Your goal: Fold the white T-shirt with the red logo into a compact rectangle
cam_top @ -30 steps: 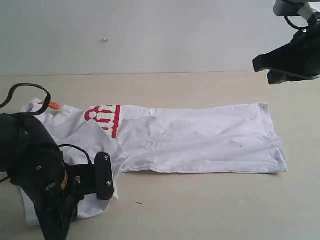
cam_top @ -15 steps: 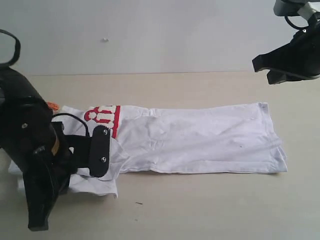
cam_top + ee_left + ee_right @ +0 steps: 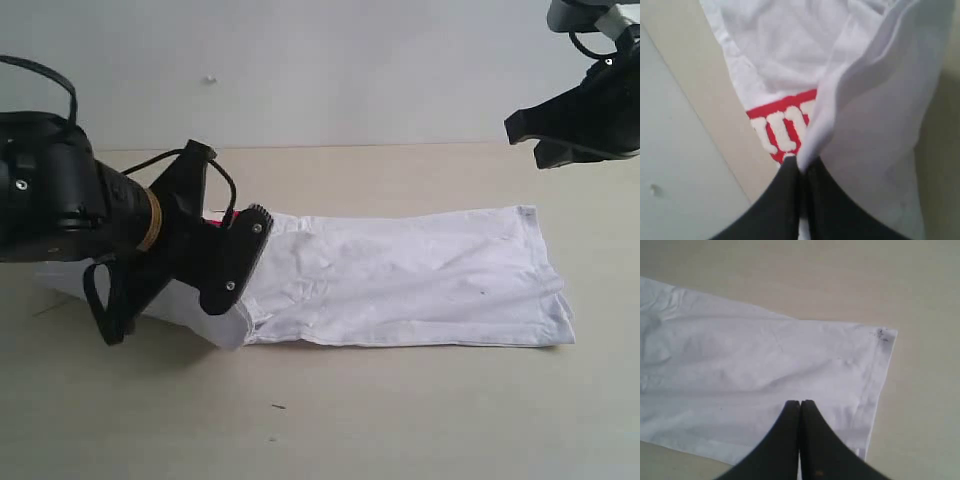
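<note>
Left gripper [image 3: 802,167] clamped on shirt [image 3: 400,280] edge, now raised off table [image 3: 400,420], carrying it over logo [image 3: 782,130]: fold begins. Right gripper [image 3: 800,407] closed, empty.

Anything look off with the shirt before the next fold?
Only small things: the white T-shirt has dark specks at one hem corner, like dirt, and a dark crumb lies on the table beside it.
</note>
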